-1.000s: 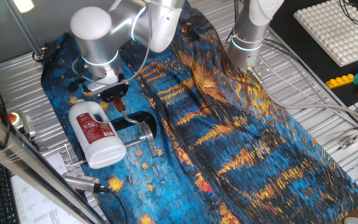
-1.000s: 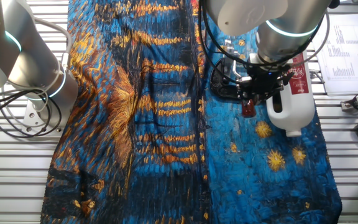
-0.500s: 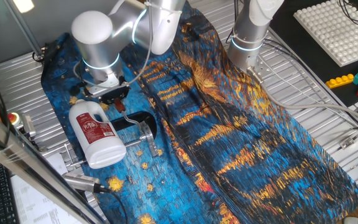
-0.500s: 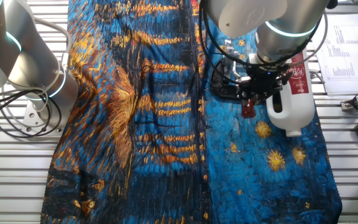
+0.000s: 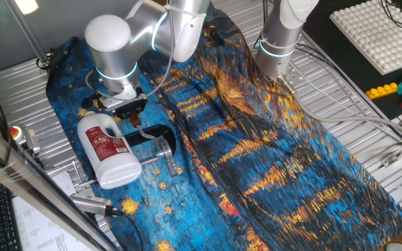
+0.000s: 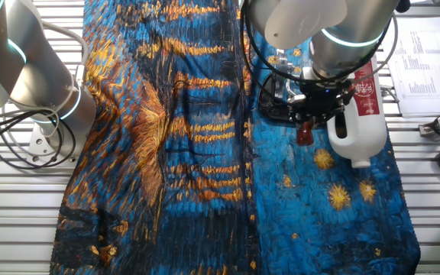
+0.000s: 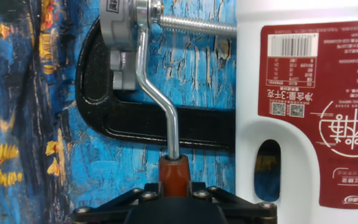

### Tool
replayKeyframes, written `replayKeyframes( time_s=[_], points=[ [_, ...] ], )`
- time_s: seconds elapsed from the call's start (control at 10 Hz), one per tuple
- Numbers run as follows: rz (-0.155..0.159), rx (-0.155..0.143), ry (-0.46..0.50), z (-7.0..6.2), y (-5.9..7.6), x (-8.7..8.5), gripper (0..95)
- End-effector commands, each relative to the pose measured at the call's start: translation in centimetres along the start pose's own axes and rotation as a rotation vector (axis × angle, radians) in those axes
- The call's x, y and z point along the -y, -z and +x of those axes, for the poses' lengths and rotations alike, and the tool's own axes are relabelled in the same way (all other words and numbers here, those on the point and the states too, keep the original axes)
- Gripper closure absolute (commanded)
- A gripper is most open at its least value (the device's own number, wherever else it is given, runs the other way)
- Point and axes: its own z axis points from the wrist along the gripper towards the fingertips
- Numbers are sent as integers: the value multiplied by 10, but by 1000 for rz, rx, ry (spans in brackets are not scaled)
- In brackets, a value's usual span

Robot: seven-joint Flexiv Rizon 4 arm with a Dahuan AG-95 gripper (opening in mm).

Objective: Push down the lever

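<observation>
White bottle (image 7: pixel 303 106) lies touching the clamp (image 7: pixel 148 124); contents unseen.

What you can't really make out here

In the hand view the tool (image 7: pixel 174 202) is chopped off by the bottom edge, so its fingertips and the lower part of the lever's (image 7: pixel 160 99) red cap are out of sight; the bottle (image 7: pixel 306 106) runs off the right and top, and hides the clamp's (image 7: pixel 166 127) right end.

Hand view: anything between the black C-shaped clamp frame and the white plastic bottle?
Hand view shows only blue painted cloth between black C-shaped clamp frame and white plastic bottle, crossed on top by the clamp's threaded silver screw.
</observation>
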Motion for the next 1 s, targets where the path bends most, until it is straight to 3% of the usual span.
replayKeyframes(
  time_s=[0.1,0.8,0.9,1.0],
  points=[
    [6,4,-3,-2,-4,1,760],
    [22,5,-21,-4,-17,4,760],
    [11,6,-29,-4,-18,5,950],
    [14,6,-30,-4,-18,4,950]
  ],
)
